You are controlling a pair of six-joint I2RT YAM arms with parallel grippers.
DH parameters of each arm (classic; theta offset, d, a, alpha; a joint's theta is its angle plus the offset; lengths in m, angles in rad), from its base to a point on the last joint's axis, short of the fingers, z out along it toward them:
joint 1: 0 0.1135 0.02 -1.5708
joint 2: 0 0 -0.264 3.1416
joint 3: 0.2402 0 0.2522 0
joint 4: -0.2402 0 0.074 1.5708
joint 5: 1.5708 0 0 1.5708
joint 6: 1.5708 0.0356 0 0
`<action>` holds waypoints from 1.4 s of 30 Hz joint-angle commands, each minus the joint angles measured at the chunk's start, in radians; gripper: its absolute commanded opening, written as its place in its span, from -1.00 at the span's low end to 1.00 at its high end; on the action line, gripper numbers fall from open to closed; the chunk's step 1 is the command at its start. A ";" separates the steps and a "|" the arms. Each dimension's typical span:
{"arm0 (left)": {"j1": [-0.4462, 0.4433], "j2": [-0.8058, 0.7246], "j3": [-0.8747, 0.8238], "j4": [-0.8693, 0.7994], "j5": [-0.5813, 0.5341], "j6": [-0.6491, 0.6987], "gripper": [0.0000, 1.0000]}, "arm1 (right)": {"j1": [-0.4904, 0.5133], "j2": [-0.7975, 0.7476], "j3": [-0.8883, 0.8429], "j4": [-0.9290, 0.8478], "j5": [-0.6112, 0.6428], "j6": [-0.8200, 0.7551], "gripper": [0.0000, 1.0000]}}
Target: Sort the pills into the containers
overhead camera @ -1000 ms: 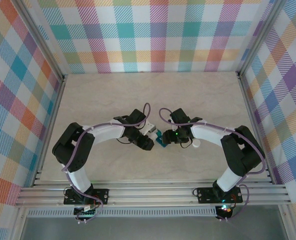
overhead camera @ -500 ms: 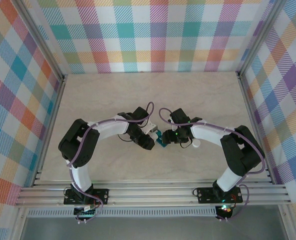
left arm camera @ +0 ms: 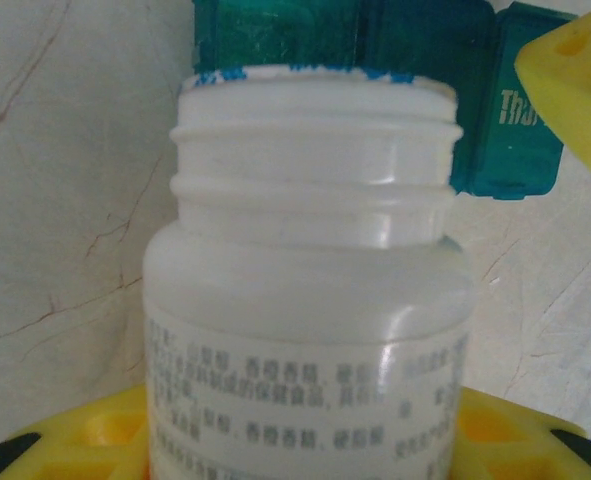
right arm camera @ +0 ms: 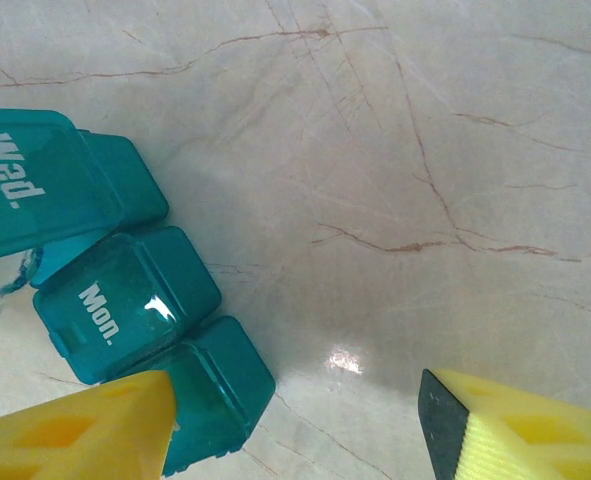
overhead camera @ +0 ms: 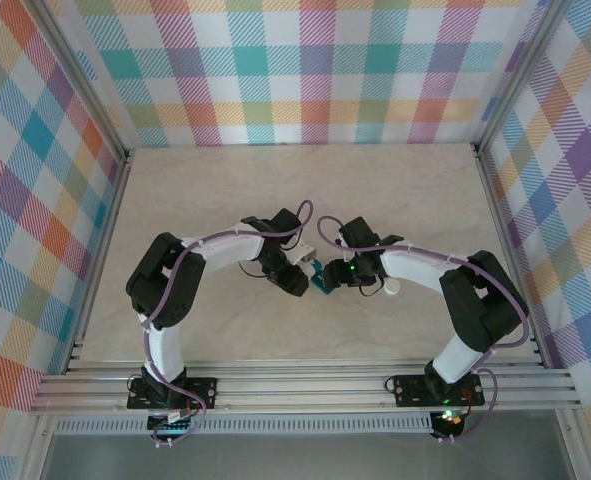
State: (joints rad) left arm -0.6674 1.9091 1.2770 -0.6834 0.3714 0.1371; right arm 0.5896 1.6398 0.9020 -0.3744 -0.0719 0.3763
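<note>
Top view: bright, even, diffuse light, with only faint soft shadows on the marble tabletop (overhead camera: 295, 190). Right wrist: sharp; white glare spot on the tabletop, small glint on the pill box (right arm camera: 125, 300) lid. Left wrist: white bottle (left arm camera: 310, 300) soft-focused, its print blurred.

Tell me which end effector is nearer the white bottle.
Left. The left end effector holds the white bottle; the right end effector hangs open beside it, at the teal pill box.

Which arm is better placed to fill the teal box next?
Left, probably. The left tool grips the uncapped white bottle, mouth at the teal pill box; the right tool stands open, empty, beside it.
</note>
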 commanded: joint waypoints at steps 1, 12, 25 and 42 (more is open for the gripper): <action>-0.014 0.021 0.041 -0.080 -0.021 0.023 -1.00 | 0.007 0.026 -0.025 -0.005 0.001 -0.003 0.33; -0.014 0.062 0.116 -0.168 -0.030 0.043 -1.00 | 0.007 0.029 -0.029 0.004 -0.006 0.002 0.33; -0.014 0.096 0.195 -0.269 -0.061 0.058 -1.00 | 0.007 0.032 -0.029 0.005 -0.008 0.003 0.33; -0.014 0.154 0.286 -0.368 -0.082 0.070 -1.00 | 0.007 0.032 -0.032 0.003 -0.008 0.003 0.34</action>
State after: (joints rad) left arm -0.6678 2.0434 1.5311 -0.9894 0.3115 0.1997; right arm 0.5896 1.6421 0.8974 -0.3561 -0.0826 0.3798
